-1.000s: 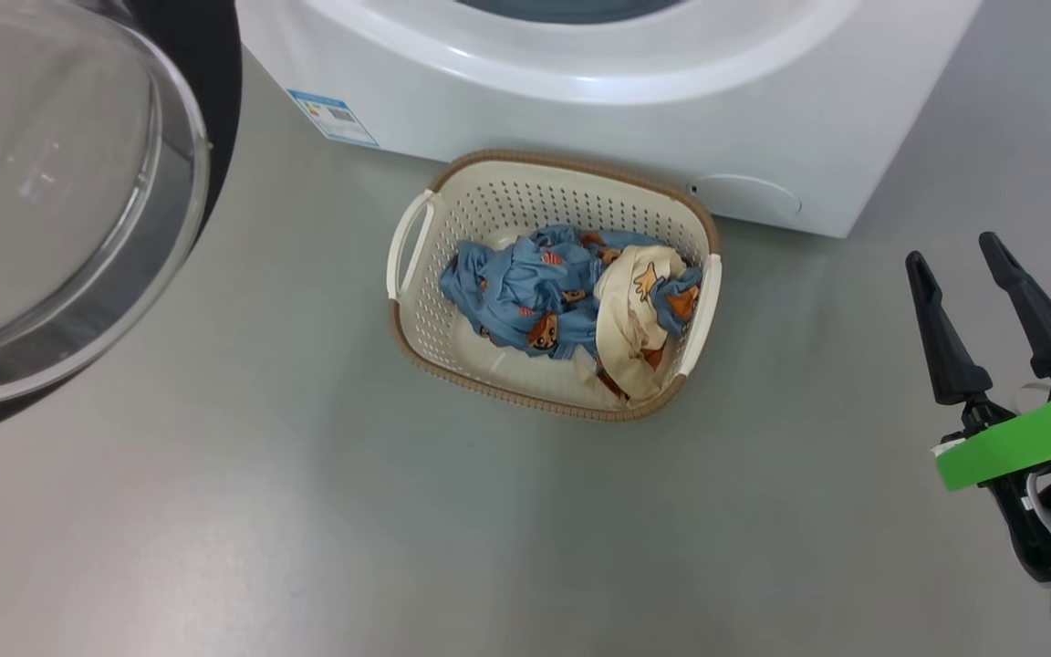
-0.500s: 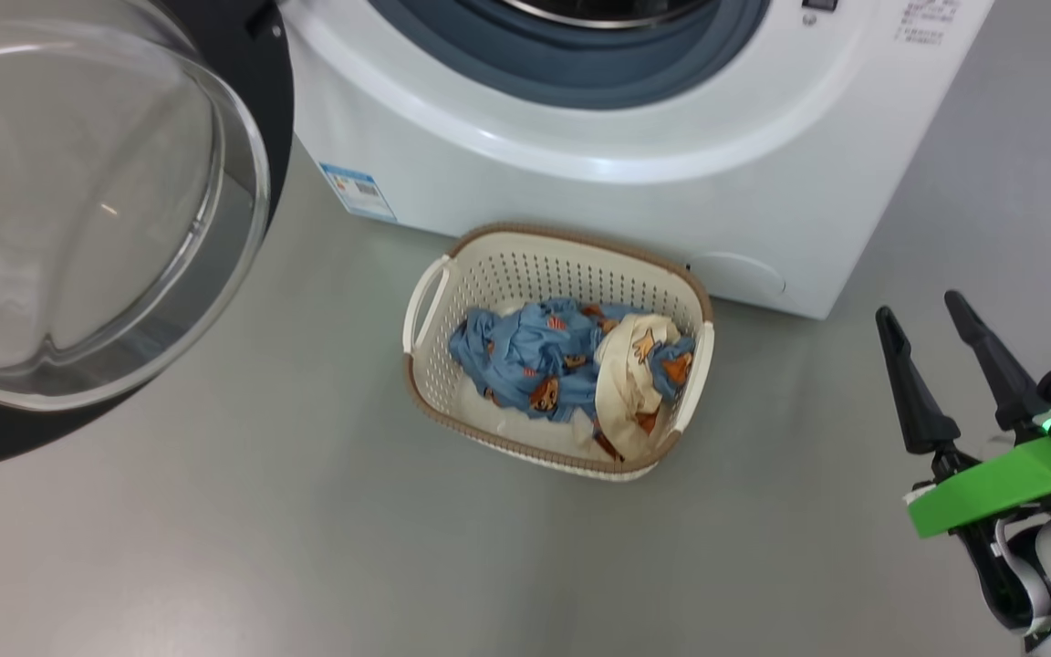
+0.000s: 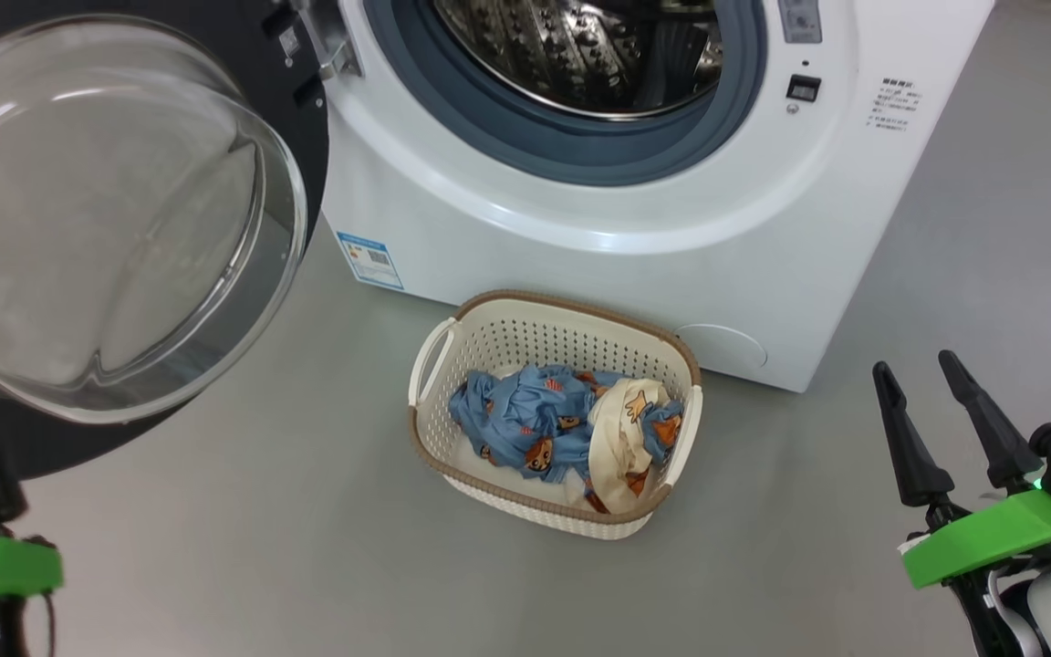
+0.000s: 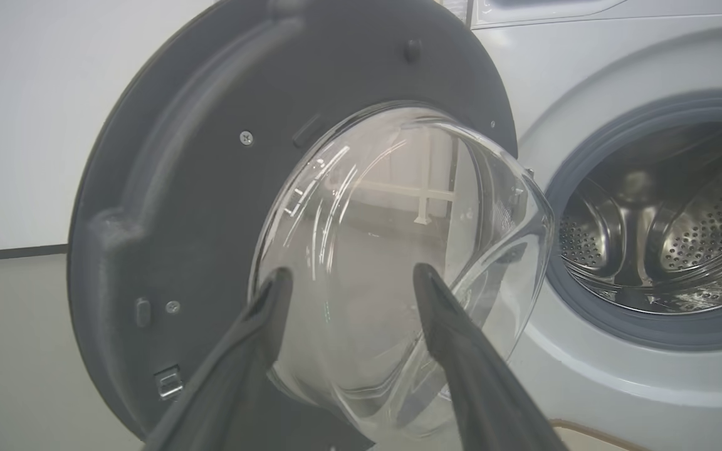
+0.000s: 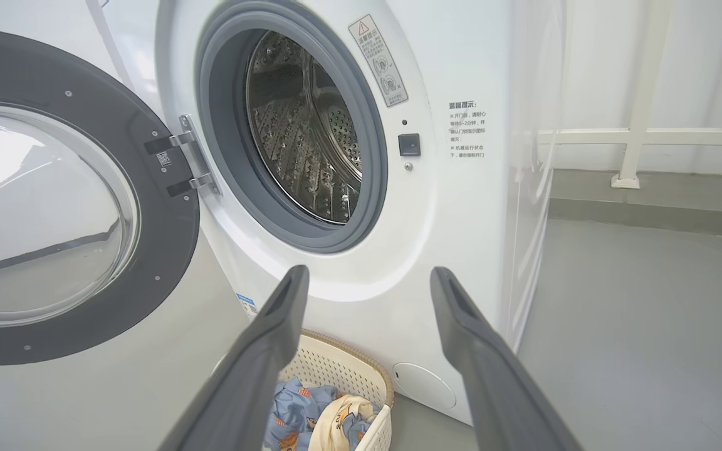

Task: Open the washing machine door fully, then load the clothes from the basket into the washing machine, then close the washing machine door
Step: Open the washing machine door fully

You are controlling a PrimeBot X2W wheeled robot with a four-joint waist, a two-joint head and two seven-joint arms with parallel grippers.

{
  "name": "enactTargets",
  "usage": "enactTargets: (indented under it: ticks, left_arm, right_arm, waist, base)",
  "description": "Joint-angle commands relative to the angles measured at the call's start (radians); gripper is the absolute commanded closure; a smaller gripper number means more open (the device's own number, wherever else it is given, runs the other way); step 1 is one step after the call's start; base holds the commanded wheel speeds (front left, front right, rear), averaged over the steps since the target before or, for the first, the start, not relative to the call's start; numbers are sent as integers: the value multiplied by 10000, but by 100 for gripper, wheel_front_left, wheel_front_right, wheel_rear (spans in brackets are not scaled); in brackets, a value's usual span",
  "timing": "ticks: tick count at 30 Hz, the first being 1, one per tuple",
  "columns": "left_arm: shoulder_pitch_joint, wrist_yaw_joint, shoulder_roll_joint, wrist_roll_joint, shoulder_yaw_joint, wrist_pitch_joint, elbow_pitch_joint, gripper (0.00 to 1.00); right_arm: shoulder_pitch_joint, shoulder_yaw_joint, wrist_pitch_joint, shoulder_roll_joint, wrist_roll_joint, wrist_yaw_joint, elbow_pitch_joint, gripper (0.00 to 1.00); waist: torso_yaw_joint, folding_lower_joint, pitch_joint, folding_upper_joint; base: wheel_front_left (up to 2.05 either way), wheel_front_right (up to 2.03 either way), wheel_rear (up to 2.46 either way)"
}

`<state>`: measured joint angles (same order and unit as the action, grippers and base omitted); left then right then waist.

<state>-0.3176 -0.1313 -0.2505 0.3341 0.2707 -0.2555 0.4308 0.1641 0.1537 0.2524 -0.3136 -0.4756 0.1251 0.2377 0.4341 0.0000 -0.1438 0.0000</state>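
- Washing machine door (image 3: 115, 228) stands swung wide, its glass bowl (image 4: 398, 238) just ahead of left hand (image 4: 350, 275); fingers apart, gripping nothing.
- Right hand (image 3: 914, 370) also spread, empty; basket (image 3: 571, 306) with clothes (image 3: 544, 420) sits ahead-left of it, close to washing machine (image 3: 580, 246).
- Looks like opening done; loading next: reach in, pinch fabric, lift to drum (image 3: 580, 55).
- Door's outer edge cropped; garment count unclear.

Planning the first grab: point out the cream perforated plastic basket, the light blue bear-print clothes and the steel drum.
cream perforated plastic basket (image 3: 562, 342), head view, inner back wall.
light blue bear-print clothes (image 3: 525, 420), head view, blue fabric's middle.
steel drum (image 3: 580, 55), head view, perforated wall.
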Motion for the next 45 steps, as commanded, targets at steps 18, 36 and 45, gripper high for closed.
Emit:
enactTargets:
  ticks: [18, 36, 45]
  left_arm:
    - [1293, 6, 149, 539, -1664, -63, -1338, 0]
    - [1565, 6, -271, 1251, -2618, -63, -1642, 0]
    - [1682, 6, -212, 1468, -2724, -63, -1736, 0]
  right_arm:
    - [-568, -373, 94, 217, 101, 56, -406, 0]
    - [-704, -481, 94, 346, 125, 56, -501, 0]
    - [-690, -468, 94, 346, 119, 56, -540, 0]
  waist:
    - [-1594, 0, 476, 0]
    - [-3542, 0, 559, 0]
    - [-4181, 0, 580, 0]
  base:
    - [0, 0, 0]
    - [0, 0, 0]
    - [0, 0, 0]
